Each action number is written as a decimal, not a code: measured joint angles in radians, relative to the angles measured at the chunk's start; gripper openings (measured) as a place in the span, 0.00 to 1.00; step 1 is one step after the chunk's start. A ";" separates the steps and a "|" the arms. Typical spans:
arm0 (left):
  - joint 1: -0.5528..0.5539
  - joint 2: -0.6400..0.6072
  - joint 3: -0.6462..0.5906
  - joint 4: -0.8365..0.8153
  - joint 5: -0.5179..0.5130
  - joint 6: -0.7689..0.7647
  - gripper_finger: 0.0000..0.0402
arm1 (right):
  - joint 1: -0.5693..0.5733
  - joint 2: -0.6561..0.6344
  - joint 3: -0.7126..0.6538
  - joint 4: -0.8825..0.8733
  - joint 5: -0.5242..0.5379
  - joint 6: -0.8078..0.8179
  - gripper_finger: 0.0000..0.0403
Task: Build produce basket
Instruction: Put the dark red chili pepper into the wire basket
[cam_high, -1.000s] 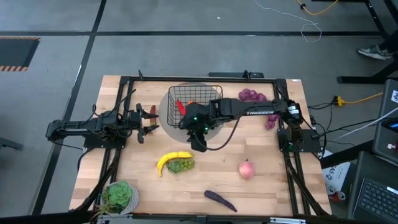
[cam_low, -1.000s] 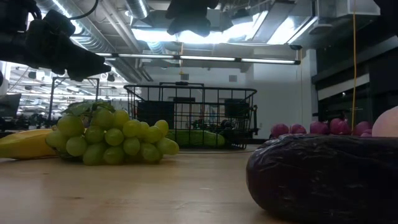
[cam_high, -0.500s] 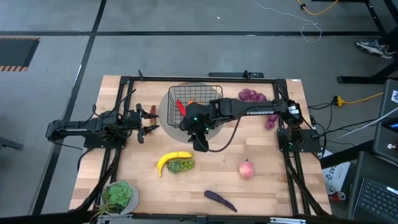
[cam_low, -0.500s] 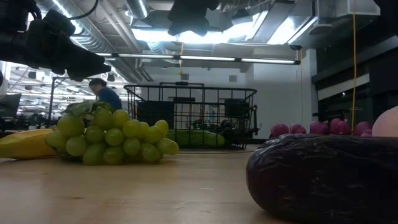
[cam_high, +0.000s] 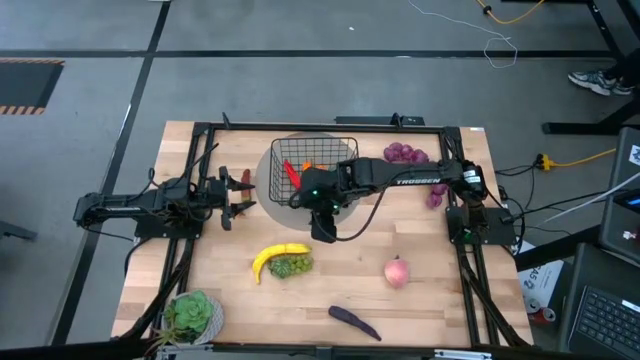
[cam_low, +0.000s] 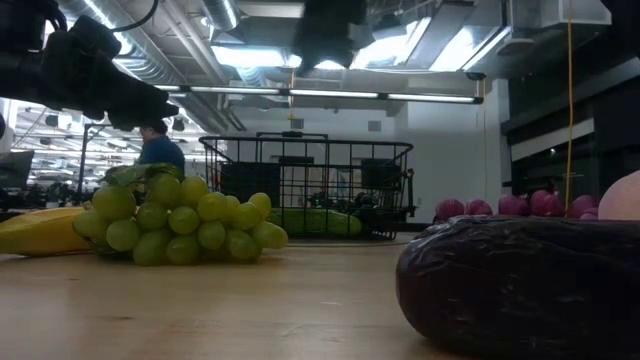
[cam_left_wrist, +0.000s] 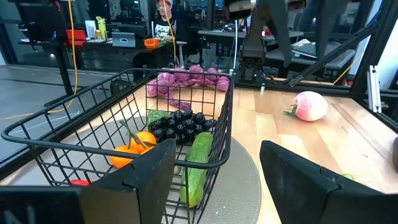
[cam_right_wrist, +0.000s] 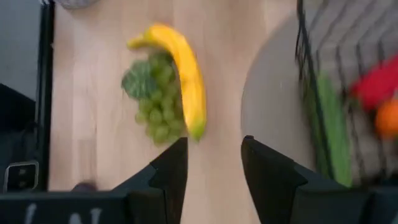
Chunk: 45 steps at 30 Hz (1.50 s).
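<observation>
The black wire basket (cam_high: 312, 160) stands on a round grey disc at the table's far middle. It holds a cucumber (cam_left_wrist: 198, 163), an orange (cam_left_wrist: 132, 149), dark grapes (cam_left_wrist: 180, 123) and a red chili (cam_right_wrist: 378, 84). A banana (cam_high: 278, 254) and green grapes (cam_high: 293, 266) lie together on the table nearer the front. My right gripper (cam_high: 322, 228) hovers open between the basket and the banana, pointing down, empty; its own view (cam_right_wrist: 214, 167) shows both. My left gripper (cam_high: 240, 195) waits open to the left of the basket.
A pink peach (cam_high: 397, 271) and a purple eggplant (cam_high: 354, 321) lie toward the near right. Purple grapes (cam_high: 405, 153) lie right of the basket. A potted green plant (cam_high: 192, 315) stands at the near left corner. A person shows in the room beyond the table (cam_low: 158, 150).
My right gripper has shifted a little toward the table's right edge, still high above the table and open. The produce and the basket have kept still.
</observation>
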 joint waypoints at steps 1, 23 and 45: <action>0.000 0.000 0.000 0.000 0.000 -0.003 0.57 | 0.000 0.000 0.000 -0.036 0.000 0.020 0.37; 0.000 0.000 0.000 0.077 -0.041 -0.055 0.57 | 0.130 -0.009 0.000 -0.561 0.318 0.307 0.37; 0.000 0.072 0.402 -0.370 -0.529 -0.070 0.57 | 0.075 -0.008 0.000 -0.294 0.504 0.579 0.37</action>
